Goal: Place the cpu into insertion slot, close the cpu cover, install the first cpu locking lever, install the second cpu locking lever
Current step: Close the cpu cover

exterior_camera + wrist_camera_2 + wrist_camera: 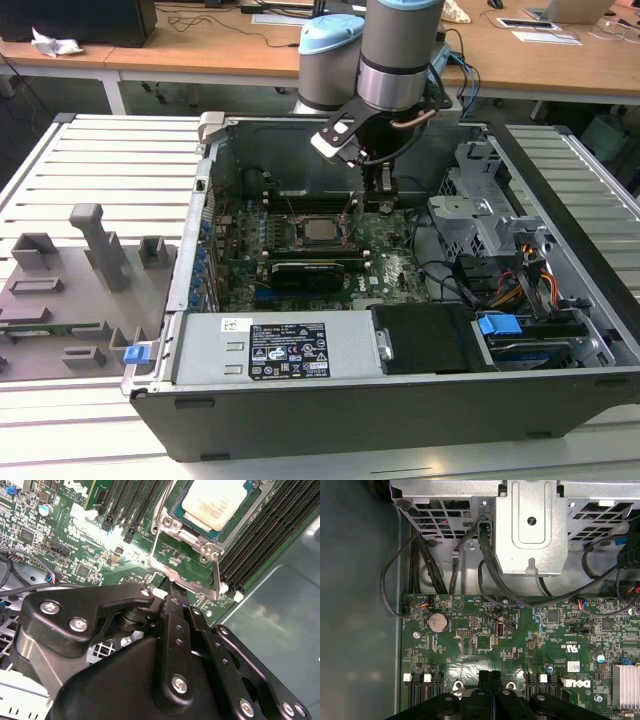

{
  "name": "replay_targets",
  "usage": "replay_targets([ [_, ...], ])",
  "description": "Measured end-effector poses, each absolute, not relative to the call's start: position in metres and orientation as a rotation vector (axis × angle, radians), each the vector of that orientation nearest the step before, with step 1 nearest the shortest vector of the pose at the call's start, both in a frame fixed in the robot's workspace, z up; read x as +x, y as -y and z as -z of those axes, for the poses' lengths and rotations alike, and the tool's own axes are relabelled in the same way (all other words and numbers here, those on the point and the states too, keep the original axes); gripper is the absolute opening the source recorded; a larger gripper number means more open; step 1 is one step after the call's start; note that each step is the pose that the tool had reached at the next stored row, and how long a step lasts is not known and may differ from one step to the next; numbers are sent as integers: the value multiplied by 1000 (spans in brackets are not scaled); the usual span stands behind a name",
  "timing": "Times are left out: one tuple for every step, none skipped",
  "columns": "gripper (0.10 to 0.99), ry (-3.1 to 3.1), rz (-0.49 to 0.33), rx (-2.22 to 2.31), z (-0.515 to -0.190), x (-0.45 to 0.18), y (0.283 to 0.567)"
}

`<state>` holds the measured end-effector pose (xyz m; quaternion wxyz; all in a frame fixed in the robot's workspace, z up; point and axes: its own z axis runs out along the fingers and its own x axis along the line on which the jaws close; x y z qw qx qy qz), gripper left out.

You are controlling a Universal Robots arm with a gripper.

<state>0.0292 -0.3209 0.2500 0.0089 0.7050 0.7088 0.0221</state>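
Chip seating looks done: the cpu [220, 502] lies flat, pale metal top up, inside the insertion slot [170, 522] on the green motherboard [485, 645]. In the exterior view it shows as a pale square [320, 230] near the middle of the board, just above a long black card [310, 270].

The cpu cover [185, 582], a thin silvery frame, is not yet down. It is swung clear of the chip, and bare green board shows through its square opening.

The gripper [170, 587] hangs at the cover's free edge, on the side away from the chip. In the first wrist view its two black fingers [484, 680] are pressed together with no visible gap. Their tips meet the cover's rim, but I cannot tell whether a thin lip of metal is pinched between them or they merely rest against it.

Rows of memory slots [260, 535] run close beside the socket, and loose black cables [490, 565] loop past the board's edge inside the open computer case [400, 420].

The likely risks are these. The contact on that thin rim looks small, so the tips could slip off and the frame could drop hard or crooked onto the chip. A slipped tip could also scrape the small parts on the board or catch the memory slot latches nearby.
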Motion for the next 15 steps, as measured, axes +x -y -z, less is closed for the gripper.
replay_targets([
  [110, -2214, -69, 2202, -250, 29, 321],
  [110, -2214, -69, 2202, -250, 28, 321],
  [110, -2214, -69, 2202, -250, 28, 321],
  [110, -2214, -69, 2202, -250, 27, 321],
  [110, -2214, -69, 2202, -250, 26, 321],
  [110, -2214, -69, 2202, -250, 25, 321],
  [110, -2214, -69, 2202, -250, 25, 321],
  [110, -2214, -69, 2202, -250, 24, 321],
  [110, -2214, -69, 2202, -250, 24, 321],
  [110, -2214, -69, 2202, -250, 23, 321],
  [110, -2214, -69, 2202, -250, 23, 321],
  [110, -2214, -69, 2202, -250, 22, 321],
  [110, -2214, -69, 2202, -250, 22, 321],
  [110, -2214, -69, 2202, -250, 21, 321],
  [110, -2214, -69, 2202, -250, 19, 321],
])
